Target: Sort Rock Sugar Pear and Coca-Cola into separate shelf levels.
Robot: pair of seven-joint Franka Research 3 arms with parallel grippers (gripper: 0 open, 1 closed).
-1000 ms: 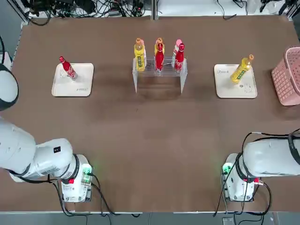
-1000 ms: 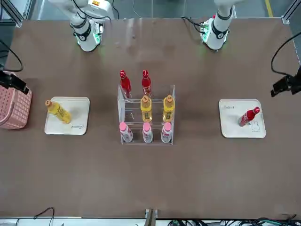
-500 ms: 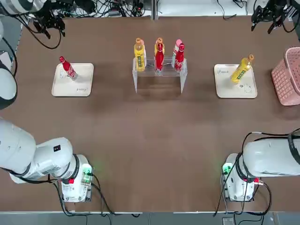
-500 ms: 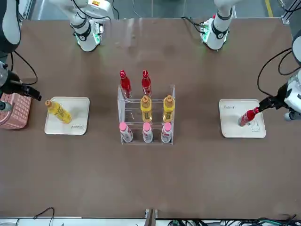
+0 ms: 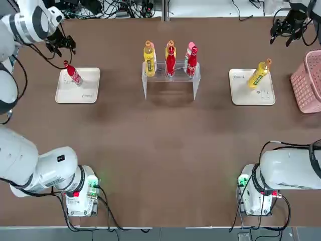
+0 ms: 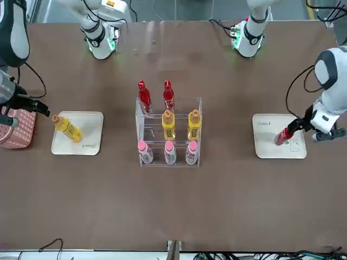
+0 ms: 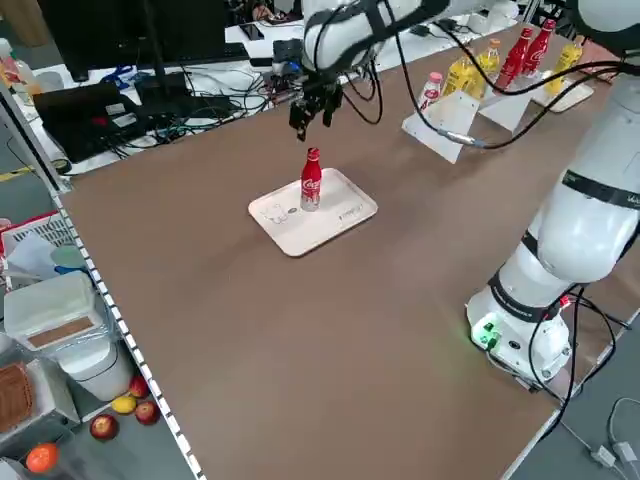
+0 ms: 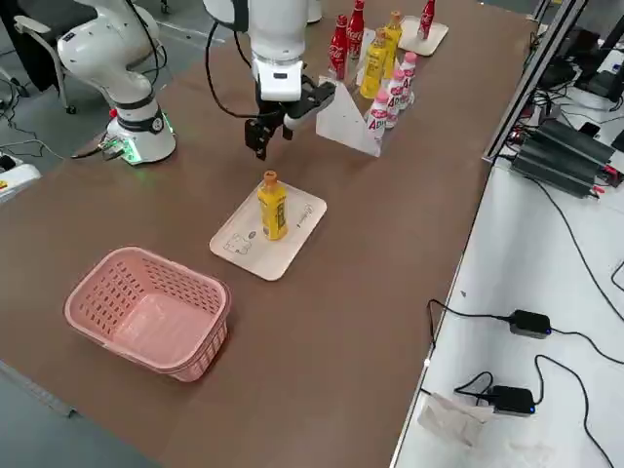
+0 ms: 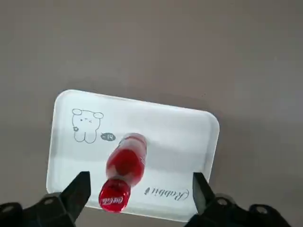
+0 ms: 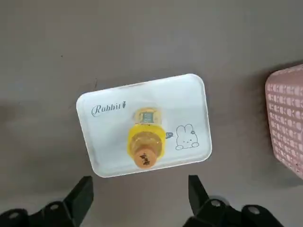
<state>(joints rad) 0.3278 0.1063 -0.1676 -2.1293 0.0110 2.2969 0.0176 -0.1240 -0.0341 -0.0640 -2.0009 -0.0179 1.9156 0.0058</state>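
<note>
A: Brown table (image 5: 160, 150) across the whole top view. Pink basket (image 5: 307, 80) at right edge. Clear acrylic rack (image 5: 170, 75) upper centre, three bottles wide.

B: Rack contents, front view?

A: Two Coca-Cola bottles (image 6: 144, 96) at the rear toward the robot, third place there vacant. Middle tier: two Rock Sugar Pear bottles (image 6: 168, 124), centre and right in frame. Nearest row: three pink-capped bottles (image 6: 169, 153); label text too small to read.

B: Trays?

A: Two cream trays. Left tray (image 5: 77, 85) centre-left in top view, carrying one upright Coca-Cola bottle (image 5: 72, 73) with white script. Right tray (image 5: 252, 87) centre-right, carrying one upright Rock Sugar Pear bottle (image 5: 258, 74), orange cap, small green label. Printed on each tray: "Rabbit" in script plus a small rabbit drawing; on the left tray also a small dark tag reading "-14".

B: End effectors?

A: Left gripper (image 5: 61, 44) upper left in top view, above the far edge of the left tray, fingers (image 9: 78, 191) spread wide, nothing between them; in the left wrist view the red cap sits just inside one finger. Right gripper (image 5: 287, 27) upper right in top view, beyond the right tray, fingers (image 10: 80, 196) spread apart, empty; bottle and tray seen between them from above.
</note>
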